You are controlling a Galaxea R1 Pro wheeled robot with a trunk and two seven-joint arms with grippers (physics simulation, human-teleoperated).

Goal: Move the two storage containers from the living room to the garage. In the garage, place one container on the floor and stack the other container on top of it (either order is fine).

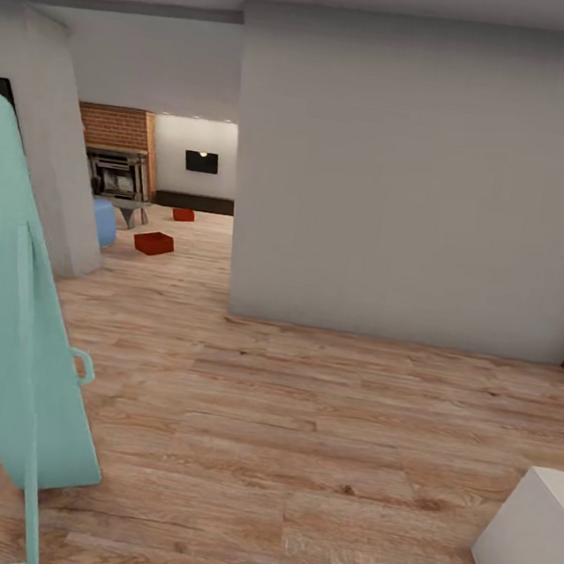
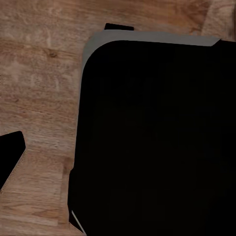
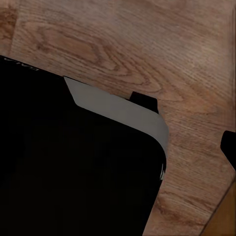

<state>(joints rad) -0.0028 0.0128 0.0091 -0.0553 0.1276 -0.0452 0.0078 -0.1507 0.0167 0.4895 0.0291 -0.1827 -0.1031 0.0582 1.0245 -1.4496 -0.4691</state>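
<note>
Two red-orange storage containers sit on the light wood plank floor of the living room, far ahead through the opening at the left of the head view. The nearer container (image 1: pixel 153 243) lies beside the blue sofa corner (image 1: pixel 104 220); the farther container (image 1: pixel 183 214) lies past it, near the grey low table (image 1: pixel 132 206). Both wrist views look down on the robot's black base over wood planks. A dark fingertip (image 2: pixel 11 156) of the left gripper and a dark fingertip (image 3: pixel 229 147) of the right gripper show at the picture edges, too little to judge either gripper's state.
A tall teal board-like object (image 1: pixel 10 317) stands close at the left. A wide white wall (image 1: pixel 419 184) blocks the way straight ahead, with the opening to its left. A white block (image 1: pixel 531 551) sits at the lower right. The brick fireplace (image 1: pixel 115 128) is behind the containers.
</note>
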